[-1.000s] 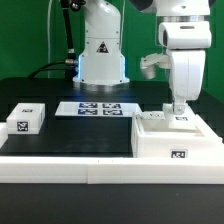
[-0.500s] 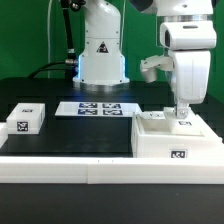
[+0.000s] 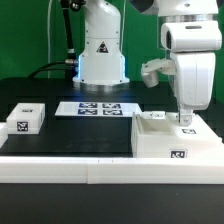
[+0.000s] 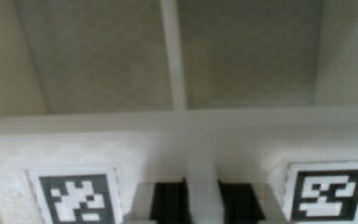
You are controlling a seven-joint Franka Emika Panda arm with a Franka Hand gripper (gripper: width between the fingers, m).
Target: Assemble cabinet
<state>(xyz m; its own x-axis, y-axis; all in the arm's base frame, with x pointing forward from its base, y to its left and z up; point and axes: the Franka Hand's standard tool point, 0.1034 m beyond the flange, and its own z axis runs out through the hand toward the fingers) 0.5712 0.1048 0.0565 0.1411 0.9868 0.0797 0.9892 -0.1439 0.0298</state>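
Note:
The cabinet (image 3: 160, 141), a large white box with marker tags, stands on the black table at the exterior view's right. My gripper (image 3: 186, 120) points straight down onto its top at the right end. In the wrist view the two dark fingertips (image 4: 165, 205) stand close together over a thin white ridge of a separate piece, with a tag on either side. The gripper (image 4: 202, 206) appears shut on that ridge.
A small white tagged block (image 3: 27, 119) lies at the exterior view's left. The marker board (image 3: 98, 108) lies flat at the back middle, in front of the arm's base (image 3: 100, 55). A white ledge (image 3: 60, 166) runs along the table's front edge.
My gripper has shifted towards the exterior view's right and slightly down along the cabinet's top. The small block and the marker board have not moved.

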